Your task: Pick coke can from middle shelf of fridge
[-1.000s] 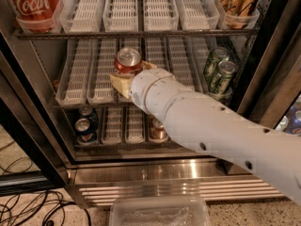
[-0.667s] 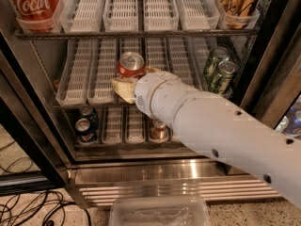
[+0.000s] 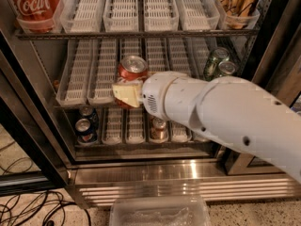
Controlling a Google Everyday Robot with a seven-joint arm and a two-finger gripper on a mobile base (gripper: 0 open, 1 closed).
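**Gripper [image 3: 127, 94] closed on the coke can [image 3: 133, 68] at the front of the middle shelf [image 3: 77, 100]**

Nearest, behind the gripper, is the fridge's [image 3: 188, 173] open front, probably the only way to pull back. The can stands upright between the gripper's fingers, silver top above the wrist. The gripper has closed on it. Farther in, white lane trays [image 3: 101, 74] flank the can, green cans [image 3: 218, 62] stand well right, and the upper shelf rail [image 3: 141, 33] limits lifting.

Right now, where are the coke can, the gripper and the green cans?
coke can [image 3: 132, 66]: camera view, on its silver top.
gripper [image 3: 126, 92]: camera view, on its pale tip, closed on the coke can's lower front.
green cans [image 3: 212, 66]: camera view, on the left can's green side.
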